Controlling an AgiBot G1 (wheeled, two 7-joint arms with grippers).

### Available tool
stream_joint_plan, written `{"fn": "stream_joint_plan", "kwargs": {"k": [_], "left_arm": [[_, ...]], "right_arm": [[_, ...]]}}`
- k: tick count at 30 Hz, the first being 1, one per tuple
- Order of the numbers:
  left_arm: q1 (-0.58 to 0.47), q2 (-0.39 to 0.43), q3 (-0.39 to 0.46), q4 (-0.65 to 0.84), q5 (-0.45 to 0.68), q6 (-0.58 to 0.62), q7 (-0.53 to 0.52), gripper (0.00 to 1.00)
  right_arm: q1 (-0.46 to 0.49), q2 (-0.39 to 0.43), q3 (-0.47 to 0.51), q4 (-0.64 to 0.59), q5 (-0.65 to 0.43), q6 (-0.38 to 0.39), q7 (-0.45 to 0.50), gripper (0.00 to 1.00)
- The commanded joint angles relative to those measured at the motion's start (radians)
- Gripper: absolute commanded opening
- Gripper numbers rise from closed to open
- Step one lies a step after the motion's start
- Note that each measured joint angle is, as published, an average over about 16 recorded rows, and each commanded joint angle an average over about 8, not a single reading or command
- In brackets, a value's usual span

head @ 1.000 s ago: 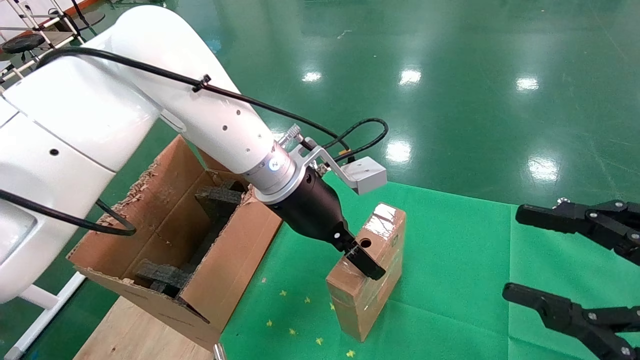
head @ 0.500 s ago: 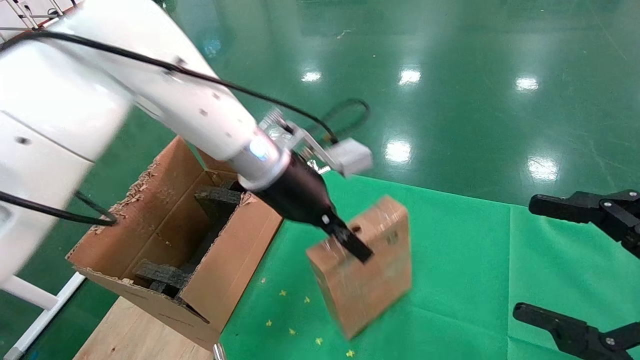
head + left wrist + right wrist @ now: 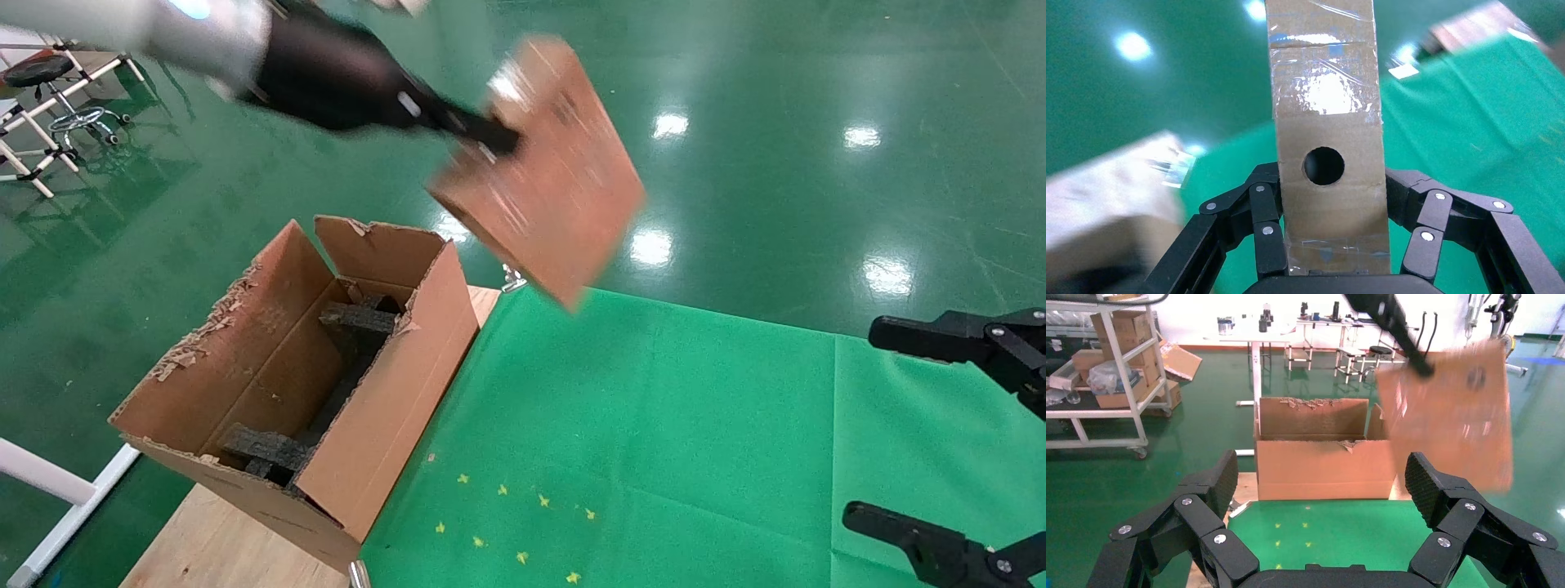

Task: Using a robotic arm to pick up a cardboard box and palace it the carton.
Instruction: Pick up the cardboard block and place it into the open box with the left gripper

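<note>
My left gripper (image 3: 489, 135) is shut on the cardboard box (image 3: 543, 184), a small flat brown box, and holds it tilted high in the air, above and just right of the carton (image 3: 384, 384). In the left wrist view the fingers (image 3: 1269, 211) clamp both broad faces of the taped cardboard box (image 3: 1326, 92) beside its round hole. The carton stands open on the table's left, with ragged flaps and black foam blocks (image 3: 359, 320) inside. My right gripper (image 3: 866, 425) hangs open at the right edge, holding nothing. From the right wrist view the carton (image 3: 1321, 468) and the lifted cardboard box (image 3: 1450, 416) show beyond the open right gripper (image 3: 1322, 478).
A green mat (image 3: 654, 425) covers the table, with bare wood (image 3: 204, 539) under the carton's near corner. A shelf cart of boxes (image 3: 1101, 367) and work tables (image 3: 1291, 331) stand far off on the green floor. A stool and white frame (image 3: 49, 73) are at the far left.
The left arm has lifted the cardboard box off the mat and swung it up and back, now tilted in the air. The right gripper has barely moved.
</note>
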Motion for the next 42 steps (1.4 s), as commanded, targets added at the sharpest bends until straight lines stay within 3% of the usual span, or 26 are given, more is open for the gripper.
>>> {"fn": "stream_joint_plan", "kwargs": {"k": [1, 9, 19, 32, 42], "left_arm": [[-0.044, -0.023, -0.008, 0.028, 0.027, -0.013, 0.023, 0.00], [-0.135, -0.092, 0.022, 0.199, 0.158, -0.037, 0.143, 0.00], [-0.146, -0.155, 0.074, 0.369, 0.272, -0.068, 0.258, 0.00], [-0.082, -0.175, 0.097, 0.546, 0.296, -0.098, 0.360, 0.00], [0.020, -0.159, 0.092, 0.675, 0.275, -0.186, 0.443, 0.00]], "right_arm": [[0.000, 0.000, 0.000, 0.000, 0.000, 0.000, 0.000, 1.00], [0.000, 0.000, 0.000, 0.000, 0.000, 0.000, 0.000, 1.00], [0.000, 0.000, 0.000, 0.000, 0.000, 0.000, 0.000, 1.00], [0.000, 0.000, 0.000, 0.000, 0.000, 0.000, 0.000, 1.00], [0.000, 0.000, 0.000, 0.000, 0.000, 0.000, 0.000, 1.00]]}}
